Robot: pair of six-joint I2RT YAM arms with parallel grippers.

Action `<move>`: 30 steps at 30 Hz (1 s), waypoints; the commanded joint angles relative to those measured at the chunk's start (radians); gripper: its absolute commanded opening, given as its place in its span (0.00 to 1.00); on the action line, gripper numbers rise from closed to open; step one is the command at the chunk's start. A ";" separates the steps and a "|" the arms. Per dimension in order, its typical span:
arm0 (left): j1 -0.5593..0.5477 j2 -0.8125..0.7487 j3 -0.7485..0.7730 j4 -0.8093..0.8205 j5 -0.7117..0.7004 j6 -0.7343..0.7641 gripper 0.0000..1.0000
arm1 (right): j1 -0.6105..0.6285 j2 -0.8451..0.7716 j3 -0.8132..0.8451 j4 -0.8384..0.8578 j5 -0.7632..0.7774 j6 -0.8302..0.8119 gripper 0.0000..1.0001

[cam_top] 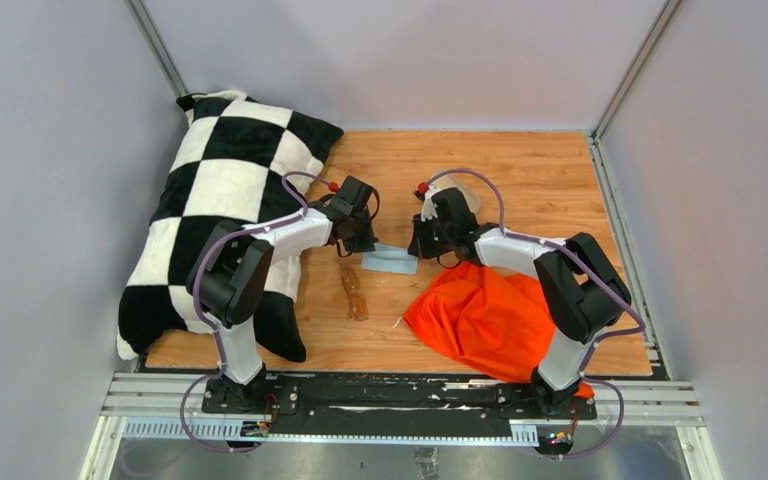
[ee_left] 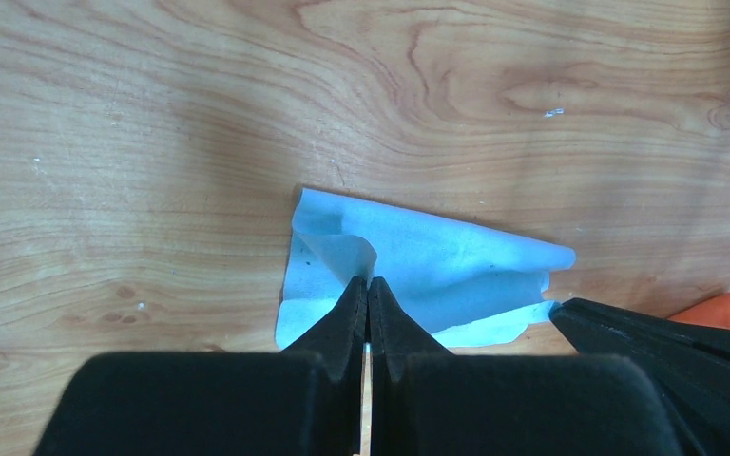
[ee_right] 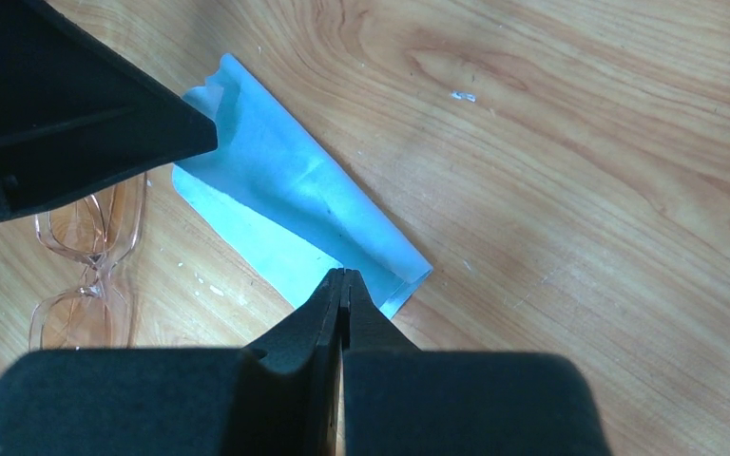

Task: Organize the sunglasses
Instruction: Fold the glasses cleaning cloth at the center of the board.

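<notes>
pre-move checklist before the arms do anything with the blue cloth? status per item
1. Pinch by left gripper on a curled corner of the blue cloth: ok.
2. Pinch by right gripper on the cloth's opposite end: ok.
3. Cloth flat: not ok, creased and partly folded.
4. The sunglasses lie on the table beside the cloth, not under it: ok.
5. Right arm free of the orange fabric: cannot tell, it passes over it.

Amber sunglasses on the table
Glossy, translucent brown, they lay flat near the table's middle, slightly left of centre, their length running near to far.
</notes>
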 commanded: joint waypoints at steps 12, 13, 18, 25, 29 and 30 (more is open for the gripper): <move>-0.024 -0.024 -0.046 0.028 0.007 -0.020 0.00 | 0.011 -0.041 -0.033 -0.011 0.012 0.004 0.00; -0.024 -0.026 -0.048 0.032 0.007 -0.020 0.00 | 0.011 -0.042 -0.034 -0.011 0.013 0.003 0.00; -0.026 -0.029 -0.062 0.039 0.029 -0.023 0.00 | 0.010 -0.044 -0.034 -0.014 0.007 0.000 0.00; -0.027 -0.017 -0.065 0.046 0.051 -0.026 0.01 | 0.013 -0.037 -0.044 -0.012 -0.009 0.001 0.00; -0.028 -0.025 -0.071 0.040 0.044 -0.032 0.17 | 0.015 -0.037 -0.053 -0.011 -0.023 0.005 0.10; -0.029 -0.031 -0.072 0.038 0.041 -0.034 0.21 | 0.015 -0.039 -0.057 -0.011 -0.023 0.006 0.14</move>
